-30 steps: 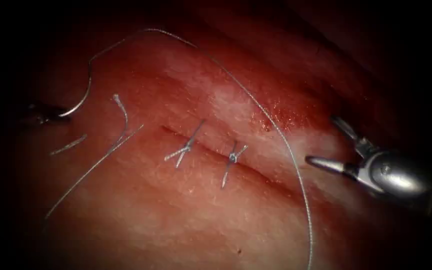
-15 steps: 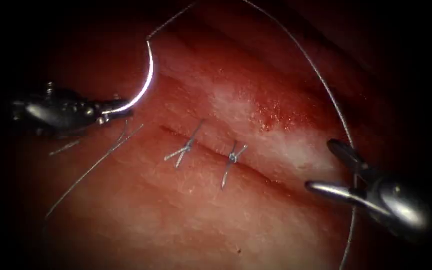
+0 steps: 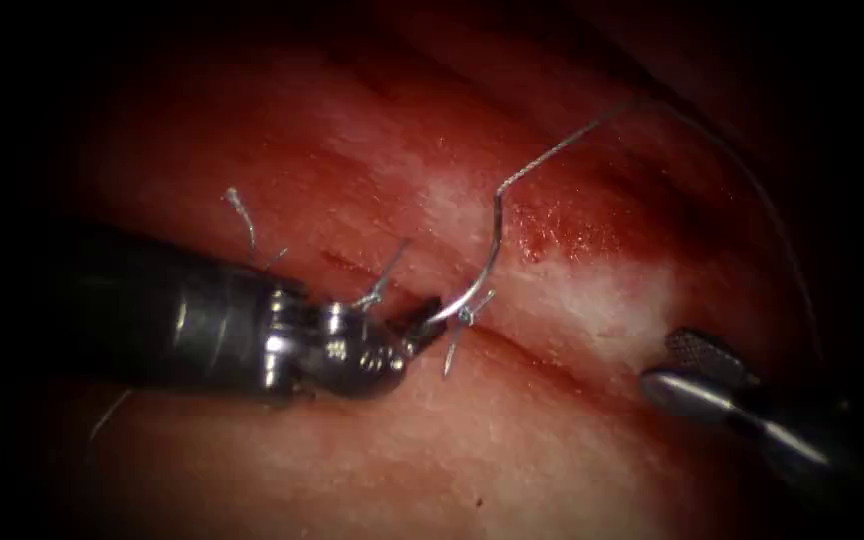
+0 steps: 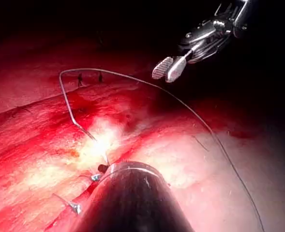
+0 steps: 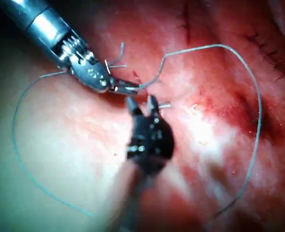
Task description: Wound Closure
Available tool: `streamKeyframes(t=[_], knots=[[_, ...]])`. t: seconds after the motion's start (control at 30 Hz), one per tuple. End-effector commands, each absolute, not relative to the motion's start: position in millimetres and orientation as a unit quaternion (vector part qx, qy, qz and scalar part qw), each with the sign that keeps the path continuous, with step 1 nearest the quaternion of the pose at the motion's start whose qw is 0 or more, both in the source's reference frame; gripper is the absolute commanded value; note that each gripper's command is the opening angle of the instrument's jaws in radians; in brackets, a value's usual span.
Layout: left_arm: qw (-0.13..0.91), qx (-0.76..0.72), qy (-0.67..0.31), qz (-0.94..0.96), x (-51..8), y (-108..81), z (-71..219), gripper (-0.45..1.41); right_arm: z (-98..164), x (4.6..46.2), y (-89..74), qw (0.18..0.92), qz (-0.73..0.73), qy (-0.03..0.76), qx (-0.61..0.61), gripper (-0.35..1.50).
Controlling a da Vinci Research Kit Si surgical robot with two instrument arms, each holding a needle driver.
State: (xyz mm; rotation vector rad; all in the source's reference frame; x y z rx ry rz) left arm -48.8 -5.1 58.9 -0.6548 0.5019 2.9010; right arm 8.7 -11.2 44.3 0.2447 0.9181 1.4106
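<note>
My left tool reaches in from the left, its jaws shut on the curved needle close to its pointed end. The needle arcs upward over the cut, beside the right-hand stitch; I cannot tell whether its point touches the tissue. From the needle's tail the thread climbs to the right and loops down behind my right tool. That tool hovers right of the cut, jaws slightly open, holding nothing. In the right wrist view its jaws stand just below the left tool and the needle.
Two knotted stitches cross the cut, the left one partly behind the left tool's wrist. A cut thread end lies on the tissue left of the cut. Red fluid stains the tissue above the cut. The thread trails across the tissue under the right tool.
The left tool has carried the needle from the far left to over the cut at the right-hand stitch. The right tool's jaws have narrowed, and the thread no longer runs between them.
</note>
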Motion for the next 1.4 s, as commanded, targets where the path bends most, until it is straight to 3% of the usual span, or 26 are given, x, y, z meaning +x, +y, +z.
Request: streamKeyframes(t=[0.03,0.1,0.17,0.33,0.83,0.9,0.97,1.03,1.13,1.2,1.27,1.37,1.4], knots=[[0.06,-0.214,0.173,0.959,-49.8,-5.7,59.0,-0.45,44.9,9.6,-11.2,0.658,0.636,0.388,0.11,0.24],[0.06,-0.209,0.188,0.958,-51.0,-6.2,58.3,-0.45,45.3,9.8,-10.9,0.65,0.658,0.365,0.106,0.27],[0.06,-0.215,0.193,0.955,-51.6,-6.5,58.0,-0.45,45.8,9.8,-10.8,0.648,0.664,0.358,0.107,0.42],[0.041,-0.206,0.215,0.954,-53.0,-7.3,56.7,-0.45,48.2,10.3,-10.7,0.649,0.675,0.335,0.108,1.03],[0.004,-0.225,0.225,0.948,-54.8,-8.8,54.4,-0.45,52.2,13.0,-9.7,0.635,0.689,0.333,0.101,1.01],[0.005,-0.225,0.226,0.948,-55.0,-8.9,54.1,-0.45,52.4,13.1,-9.6,0.635,0.689,0.334,0.102,0.98],[-0.004,-0.226,0.228,0.947,-55.2,-9.1,53.8,-0.45,52.6,13.5,-9.8,0.635,0.688,0.336,0.104,0.62],[-0.009,-0.225,0.23,0.947,-55.3,-9.1,53.7,-0.45,52.6,13.4,-9.9,0.635,0.691,0.333,0.096,-0.35],[-0.01,-0.227,0.229,0.946,-55.3,-9.2,53.7,-0.45,52.4,13.0,-9.9,0.632,0.697,0.329,0.081,-0.35],[-0.013,-0.229,0.229,0.946,-55.3,-9.1,53.7,-0.32,52.2,12.8,-9.9,0.627,0.703,0.326,0.073,-0.35],[-0.014,-0.232,0.228,0.946,-55.2,-8.9,53.7,-0.03,52.1,12.3,-9.9,0.63,0.7,0.331,0.064,-0.35],[0.022,-0.277,0.191,0.941,-55.0,-8.2,53.3,0.61,51.7,11.1,-9.5,0.639,0.688,0.341,0.043,-0.35],[0.038,-0.294,0.173,0.939,-55.0,-7.9,53.2,0.66,51.6,10.8,-9.3,0.645,0.68,0.346,0.037,-0.35]])
